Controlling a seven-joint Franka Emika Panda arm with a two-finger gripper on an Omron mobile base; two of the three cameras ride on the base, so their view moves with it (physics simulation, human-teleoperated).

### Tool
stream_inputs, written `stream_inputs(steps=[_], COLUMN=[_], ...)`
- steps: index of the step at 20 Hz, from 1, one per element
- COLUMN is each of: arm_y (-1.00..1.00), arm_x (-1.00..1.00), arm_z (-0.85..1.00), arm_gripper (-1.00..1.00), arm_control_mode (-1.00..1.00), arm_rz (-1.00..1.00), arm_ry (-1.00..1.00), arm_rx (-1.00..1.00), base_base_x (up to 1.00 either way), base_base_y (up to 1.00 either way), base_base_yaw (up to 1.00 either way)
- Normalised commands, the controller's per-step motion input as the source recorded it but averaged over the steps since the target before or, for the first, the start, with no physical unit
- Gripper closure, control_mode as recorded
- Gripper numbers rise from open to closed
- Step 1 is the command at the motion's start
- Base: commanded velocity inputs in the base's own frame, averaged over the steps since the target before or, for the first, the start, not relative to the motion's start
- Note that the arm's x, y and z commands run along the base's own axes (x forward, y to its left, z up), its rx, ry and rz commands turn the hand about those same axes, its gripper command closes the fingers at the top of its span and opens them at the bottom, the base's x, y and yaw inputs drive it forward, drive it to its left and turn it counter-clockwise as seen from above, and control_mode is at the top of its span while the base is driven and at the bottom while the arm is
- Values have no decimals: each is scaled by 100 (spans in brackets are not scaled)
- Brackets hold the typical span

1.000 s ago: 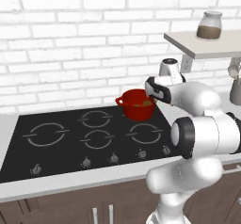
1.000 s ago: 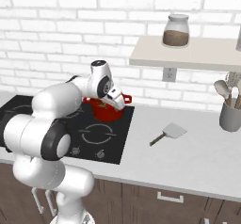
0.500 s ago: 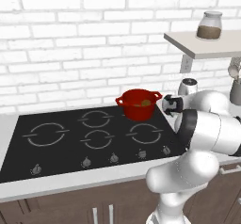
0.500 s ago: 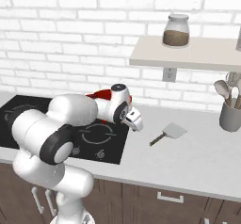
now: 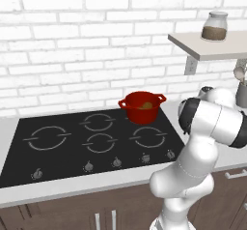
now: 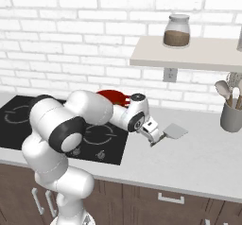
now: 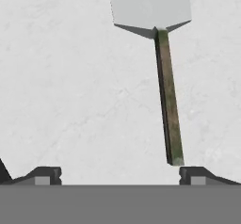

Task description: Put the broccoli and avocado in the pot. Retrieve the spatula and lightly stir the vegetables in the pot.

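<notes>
A pale grey counter (image 6: pixel 198 162) runs along a white brick wall, and a black cooktop (image 5: pixel 72 149) is set into its left part. A shelf (image 6: pixel 189 54) hangs on the wall above the counter's right part and carries a glass jar (image 6: pixel 176 30) of brown contents. A grey utensil holder (image 6: pixel 231 117) stands near the counter's back right corner. The red pot (image 5: pixel 142 106) sits on the cooktop's back right burner with something pale green inside. My end effector (image 6: pixel 155 135) hangs low over the bare counter right of the cooktop, its jaws spread wide and holding nothing. The spatula (image 7: pixel 162 53) lies flat on the counter just beside it, blade pointing away, and the handle end lies near my right fingertip (image 7: pixel 195 176).
</notes>
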Motion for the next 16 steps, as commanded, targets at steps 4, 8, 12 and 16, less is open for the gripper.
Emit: stream_inputs(steps=[4,8,12,16], arm_y=[-17,-20,-24,-20], arm_x=[1,0,0,1], arm_z=[-2,-7,-10,-13], arm_gripper=[-100,-100,-100,-100], arm_control_mode=[-100,-100,-100,-100], arm_rz=[-3,-2,-3,-3], arm_ry=[4,2,3,3], arm_rx=[0,1,2,1], base_base_x=[0,0,0,0], base_base_y=[0,0,0,0], base_base_yaw=[0,0,0,0])
